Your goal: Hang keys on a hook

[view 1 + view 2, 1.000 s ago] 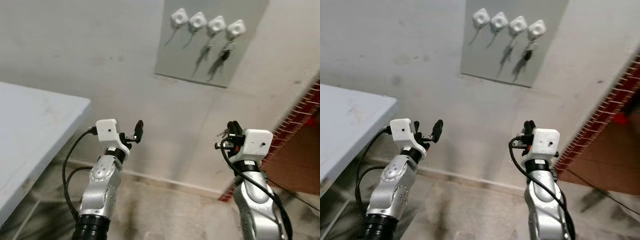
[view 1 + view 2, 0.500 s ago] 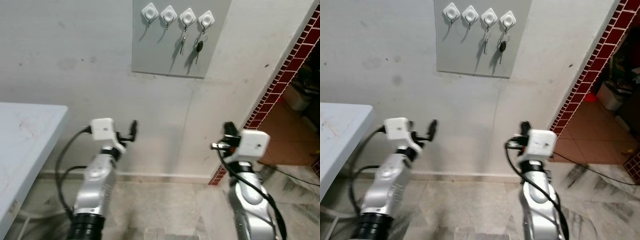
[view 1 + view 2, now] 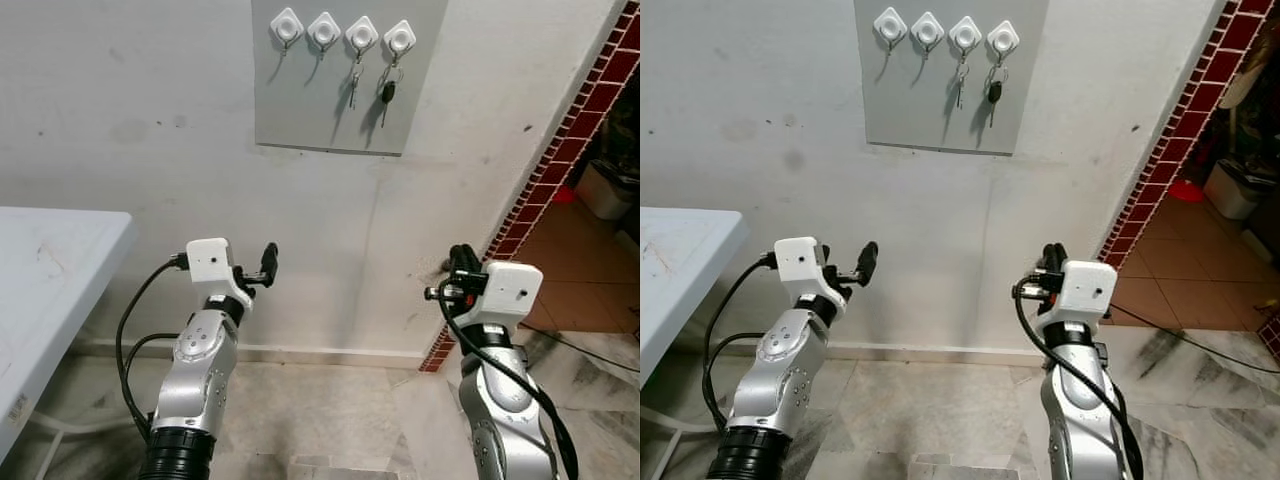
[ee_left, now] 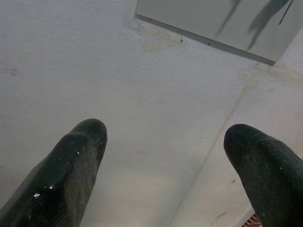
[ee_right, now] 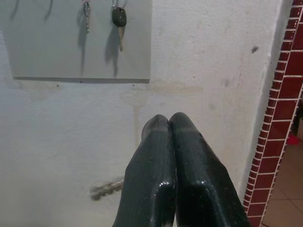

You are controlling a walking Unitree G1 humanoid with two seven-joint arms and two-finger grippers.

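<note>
Right end effector is pressed together, raised below the grey hook board. Left end effector is spread, empty. Two key sets hang on the board's right-hand hooks.

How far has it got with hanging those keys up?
Done: keys already hang on the two right-hand hooks of the grey panel. In hand: the right gripper is shut on what looks like another key, below the panel. Left: lifting it onto an empty hook. The left gripper is open.
</note>
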